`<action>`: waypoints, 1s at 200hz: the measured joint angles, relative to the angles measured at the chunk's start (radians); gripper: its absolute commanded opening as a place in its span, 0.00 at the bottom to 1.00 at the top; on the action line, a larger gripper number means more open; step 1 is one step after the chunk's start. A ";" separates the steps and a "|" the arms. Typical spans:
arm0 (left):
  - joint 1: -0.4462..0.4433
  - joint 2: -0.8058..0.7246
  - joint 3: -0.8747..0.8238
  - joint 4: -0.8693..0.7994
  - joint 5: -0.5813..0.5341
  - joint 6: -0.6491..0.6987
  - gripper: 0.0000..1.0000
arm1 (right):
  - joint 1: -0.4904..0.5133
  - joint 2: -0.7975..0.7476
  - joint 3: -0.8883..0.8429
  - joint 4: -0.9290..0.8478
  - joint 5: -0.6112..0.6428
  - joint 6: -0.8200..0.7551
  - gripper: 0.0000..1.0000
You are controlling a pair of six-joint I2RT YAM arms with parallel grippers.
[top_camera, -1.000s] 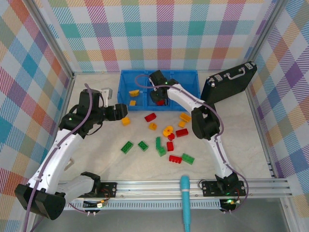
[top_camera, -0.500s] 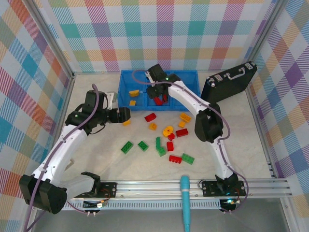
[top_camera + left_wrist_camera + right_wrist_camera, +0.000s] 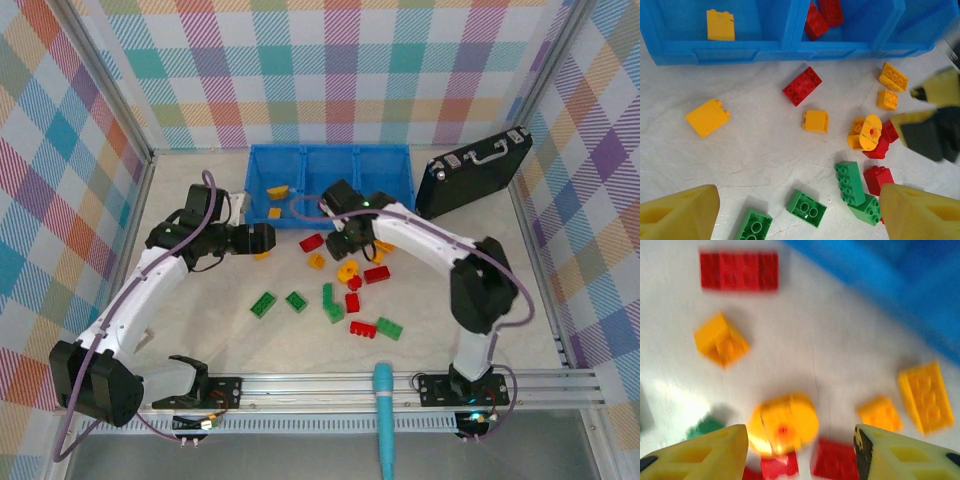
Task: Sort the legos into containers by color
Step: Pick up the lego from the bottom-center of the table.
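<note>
The blue bin [image 3: 330, 155] stands at the back; its left container [image 3: 685, 25] holds yellow legos [image 3: 720, 24] and the middle container [image 3: 860, 20] holds red legos [image 3: 822, 15]. Red, yellow and green legos lie scattered on the table in front of it. My left gripper [image 3: 262, 238] hovers open and empty left of the pile; in its wrist view the left gripper [image 3: 797, 200] hangs over green bricks [image 3: 805, 208], with a yellow brick [image 3: 707, 117] to the left. My right gripper [image 3: 345, 245] is open and empty just above a round yellow piece [image 3: 782, 422] resting beside red bricks [image 3: 832, 460].
A black hard case [image 3: 473, 170] leans at the back right beside the bin. A blue-handled tool [image 3: 383, 420] pokes over the front rail. Checked walls close the table on three sides. Bare tabletop lies at the right and front left.
My right gripper came back from over the bin's middle compartment to above the loose pile. The left gripper shifted slightly right. Both jaws opened a little more.
</note>
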 measured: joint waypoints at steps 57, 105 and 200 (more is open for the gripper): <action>0.000 0.035 0.012 -0.001 0.009 0.009 0.83 | 0.062 -0.330 -0.294 -0.045 -0.065 0.070 0.61; 0.000 0.063 0.024 -0.001 0.022 0.010 0.83 | 0.161 -0.414 -0.386 -0.051 -0.097 0.207 0.61; 0.000 0.057 0.026 -0.006 0.027 0.010 0.84 | 0.285 -0.256 -0.424 -0.044 -0.124 0.249 0.62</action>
